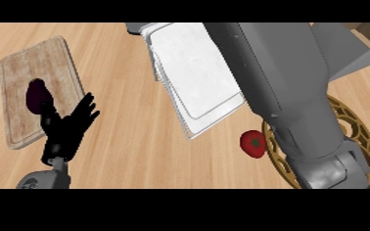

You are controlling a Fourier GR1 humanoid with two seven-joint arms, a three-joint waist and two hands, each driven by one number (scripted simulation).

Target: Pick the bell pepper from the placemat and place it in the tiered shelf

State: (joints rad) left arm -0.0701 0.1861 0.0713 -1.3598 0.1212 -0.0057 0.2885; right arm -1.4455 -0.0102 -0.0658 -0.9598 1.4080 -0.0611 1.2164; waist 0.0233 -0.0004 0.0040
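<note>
The red bell pepper [253,143] with a green stem lies at the left rim of a round woven brown placemat [345,111] at the lower right. My right forearm [289,88] stretches across the placemat toward the top of the view and hides most of it; its hand does not show. The white tiered shelf [195,73] stands at the centre, just left of that forearm and above the pepper. My left hand [66,129] rests open at the lower left, fingers up, far from the pepper.
A wooden cutting board [61,66] lies at the left with a dark purple vegetable [37,95] on it, just above my left hand. Bare wooden counter [137,142] spreads between the board and the shelf.
</note>
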